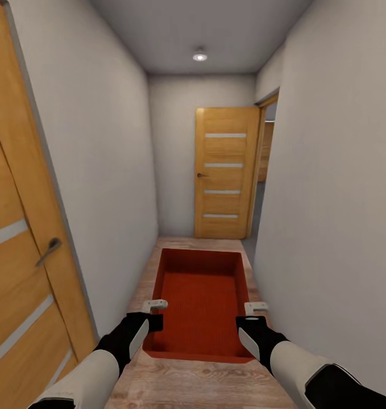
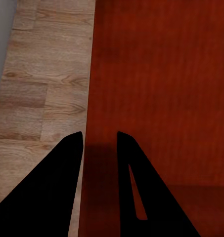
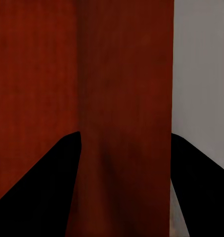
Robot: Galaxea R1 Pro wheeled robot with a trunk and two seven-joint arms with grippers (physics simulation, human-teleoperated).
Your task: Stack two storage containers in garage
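A narrow white-walled hallway (image 1: 102, 142) with wood doors (image 1: 224, 170). An orange-red storage container (image 1: 201, 301) is carried between both grippers: left gripper (image 2: 99, 148) straddles one side wall, right gripper (image 3: 125, 148) apparently the opposite wall, jaws closed on them.

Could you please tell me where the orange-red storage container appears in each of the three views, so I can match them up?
Head view: storage container low centre, carried over the wood floor between both end effectors.
Left wrist view: the container fills the side beside the wood planks, its wall between the left end effector fingers.
Right wrist view: the container covers most of the frame, its wall between the right end effector fingers.
Shared landmark: the container's side walls.
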